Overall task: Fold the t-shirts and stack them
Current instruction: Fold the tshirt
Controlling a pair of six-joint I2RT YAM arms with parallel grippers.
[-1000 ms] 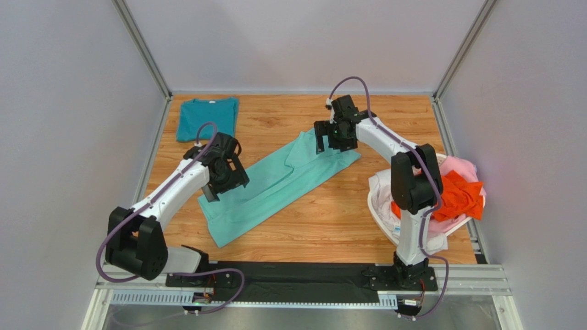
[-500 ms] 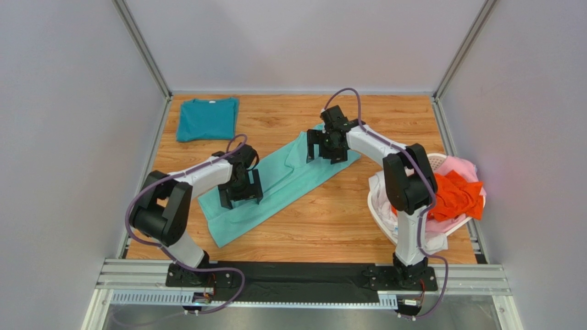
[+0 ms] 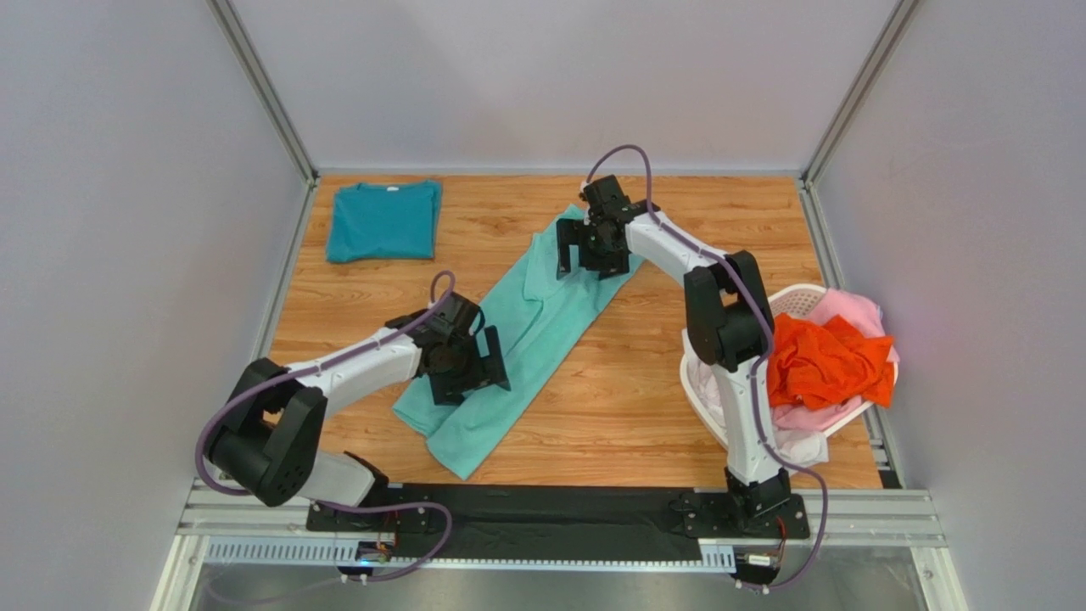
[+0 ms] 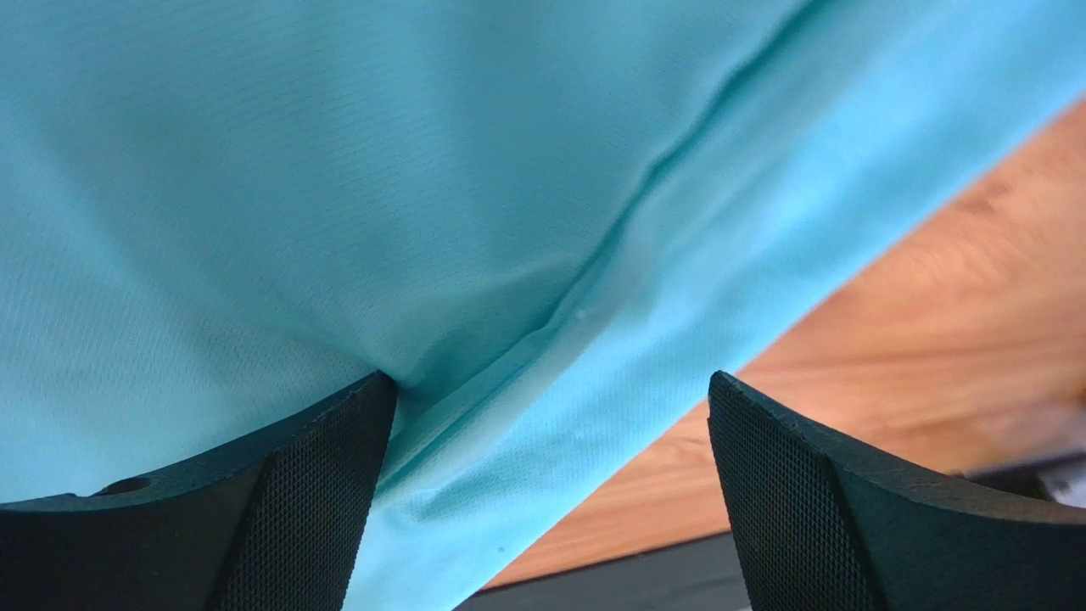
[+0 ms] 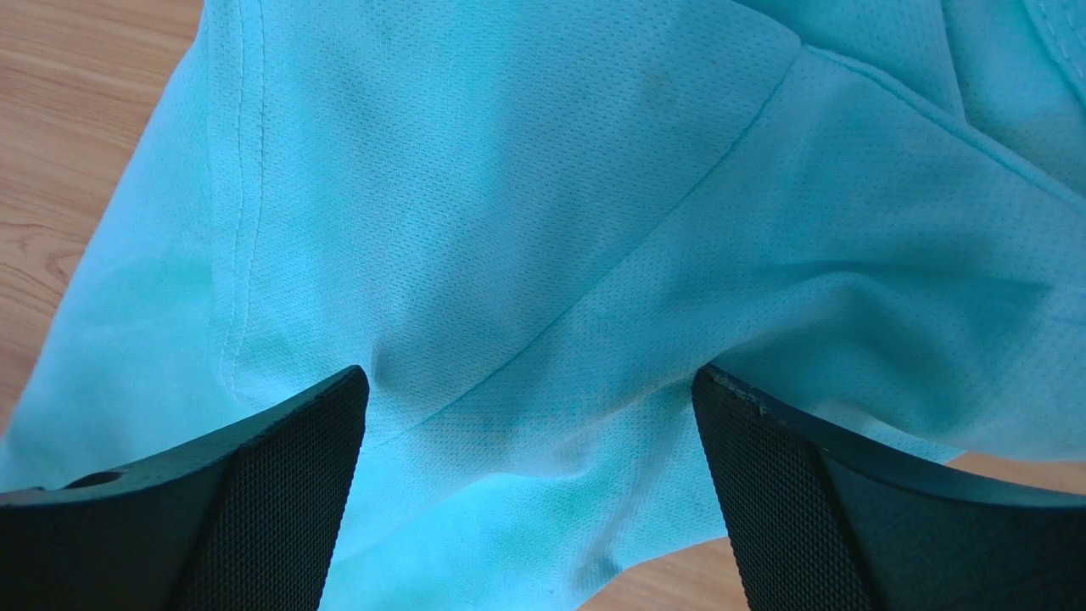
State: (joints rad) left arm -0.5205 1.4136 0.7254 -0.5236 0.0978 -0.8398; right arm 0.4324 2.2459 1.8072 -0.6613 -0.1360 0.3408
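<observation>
The light mint-aqua t-shirt (image 3: 535, 318) lies as a long folded strip, running diagonally from the table's far middle to the near left-centre. My left gripper (image 3: 462, 369) is open and rests on its near part; in the left wrist view (image 4: 548, 395) the cloth (image 4: 383, 191) fills the gap between the fingers. My right gripper (image 3: 586, 251) is open on the shirt's far end; in the right wrist view (image 5: 529, 382) the cloth (image 5: 510, 191) bunches between the fingers. The darker teal t-shirt (image 3: 383, 219) lies folded at the far left.
A white laundry basket (image 3: 797, 299) stands at the right edge holding the orange t-shirt (image 3: 829, 360), a pink one (image 3: 852, 309) and white cloth (image 3: 801, 446). Grey walls enclose the wooden table (image 3: 663, 382). A black rail runs along the near edge.
The mint shirt has swung to a steeper diagonal. My left gripper moved right and nearer with its near part; my right gripper moved left and farther with its far end.
</observation>
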